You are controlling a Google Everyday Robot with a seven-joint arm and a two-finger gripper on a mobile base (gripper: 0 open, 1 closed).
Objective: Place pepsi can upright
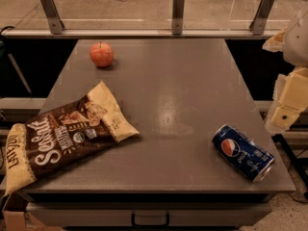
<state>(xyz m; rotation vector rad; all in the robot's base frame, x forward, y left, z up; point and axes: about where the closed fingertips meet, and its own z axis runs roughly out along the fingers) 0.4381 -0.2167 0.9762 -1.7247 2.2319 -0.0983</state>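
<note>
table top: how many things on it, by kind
pepsi can, lying on its side: 1
apple: 1
chip bag: 1
Total: 3
Not counted: the gripper, which is beyond the right edge of the table, above the can.

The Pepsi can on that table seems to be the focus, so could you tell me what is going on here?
The pepsi can lies on its side near the front right corner of the table, and nothing is holding it. The robot's claw hangs just past the table's right edge, up and to the right of the can, not touching it. An apple sits far left and a snack bag front left. The can is not yet upright.
</note>
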